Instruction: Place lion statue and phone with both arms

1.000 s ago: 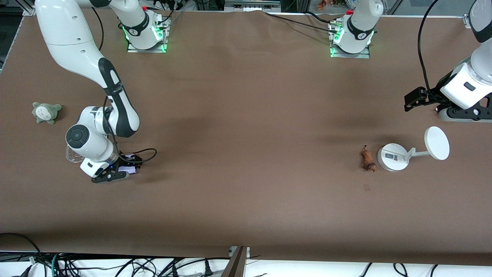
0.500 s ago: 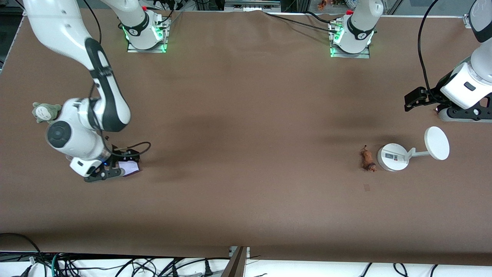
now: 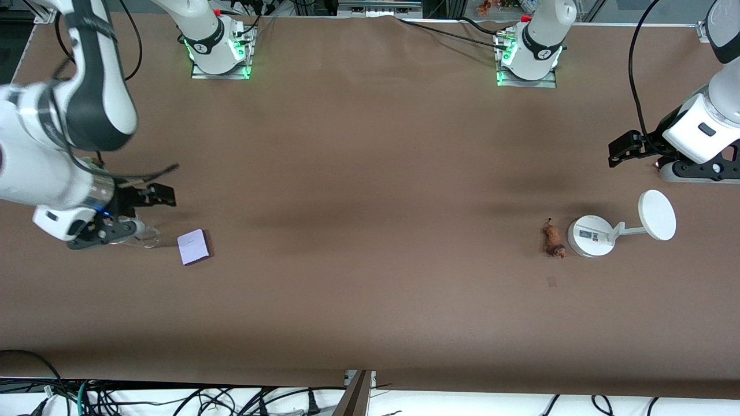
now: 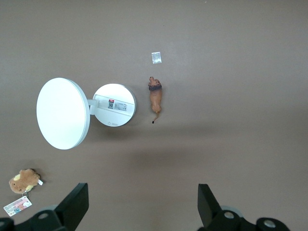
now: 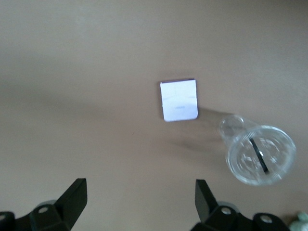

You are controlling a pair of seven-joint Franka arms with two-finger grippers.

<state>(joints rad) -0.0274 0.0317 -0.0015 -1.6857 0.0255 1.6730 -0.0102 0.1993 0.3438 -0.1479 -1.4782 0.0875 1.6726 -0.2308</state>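
Lavender phone; orange-brown lion statue

No legible text found.
We see a small printed label on the white stand's round base and a card tag on the brown plush; neither can be read.

The right arm runs off the edge of the front view, so part of it is cut away. Its gripper sits in front of a clear plastic cup and hides most of it. In the right wrist view a pale green thing peeks in at the corner, too cut off to tell what it is. The left arm is cut by the picture's edge too. The lion statue is so tiny that its face cannot be made out. The label on the white stand is too small to read.
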